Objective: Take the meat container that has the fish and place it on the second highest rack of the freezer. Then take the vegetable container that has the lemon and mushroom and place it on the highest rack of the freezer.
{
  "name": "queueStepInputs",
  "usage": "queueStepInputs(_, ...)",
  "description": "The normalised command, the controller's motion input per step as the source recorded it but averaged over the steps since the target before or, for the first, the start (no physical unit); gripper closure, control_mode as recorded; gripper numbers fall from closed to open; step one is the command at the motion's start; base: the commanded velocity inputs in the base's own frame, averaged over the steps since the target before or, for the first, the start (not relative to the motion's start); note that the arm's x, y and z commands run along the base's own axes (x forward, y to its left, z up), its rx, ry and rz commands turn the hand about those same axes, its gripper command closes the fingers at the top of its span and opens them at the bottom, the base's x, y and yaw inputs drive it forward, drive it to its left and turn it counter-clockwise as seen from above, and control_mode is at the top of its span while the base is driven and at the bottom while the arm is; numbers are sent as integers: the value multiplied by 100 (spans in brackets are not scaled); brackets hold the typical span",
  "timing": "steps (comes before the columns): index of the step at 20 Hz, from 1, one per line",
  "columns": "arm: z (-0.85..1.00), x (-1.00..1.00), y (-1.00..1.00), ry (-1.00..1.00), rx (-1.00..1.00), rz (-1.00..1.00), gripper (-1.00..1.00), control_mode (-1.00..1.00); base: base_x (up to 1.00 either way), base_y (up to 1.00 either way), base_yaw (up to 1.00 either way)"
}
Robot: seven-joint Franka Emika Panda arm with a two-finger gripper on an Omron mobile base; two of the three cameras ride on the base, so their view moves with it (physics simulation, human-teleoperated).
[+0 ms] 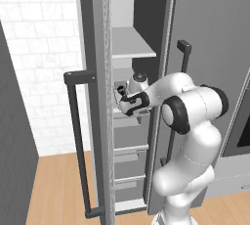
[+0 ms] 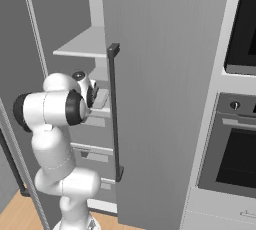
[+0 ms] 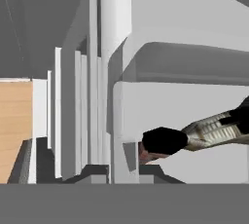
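inside the open freezer (image 1: 141, 38) my gripper (image 3: 124, 169) pinches the wall of the white meat container (image 3: 185, 121), with the fish (image 3: 194, 135) lying in it

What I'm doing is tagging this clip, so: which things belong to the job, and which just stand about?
Job: gripper, tray it grips, fish, freezer, lower shelf.
Standing about: oven, brick wall, wooden floor.
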Motion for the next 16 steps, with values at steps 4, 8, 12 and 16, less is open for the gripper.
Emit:
queueStepInputs(4, -15, 71, 0, 0, 0, 0, 100, -100, 0, 0, 0)
queueStepInputs(8, -2, 77, 5, 0, 0, 0, 100, -100, 0, 0, 0)
queueStepInputs(12, -22, 79, 19, 0, -2, 0, 100, -100, 0, 0, 0)
queueStepInputs(16, -9, 43, 19, -2, -3, 0, -100, -100, 0, 0, 0)
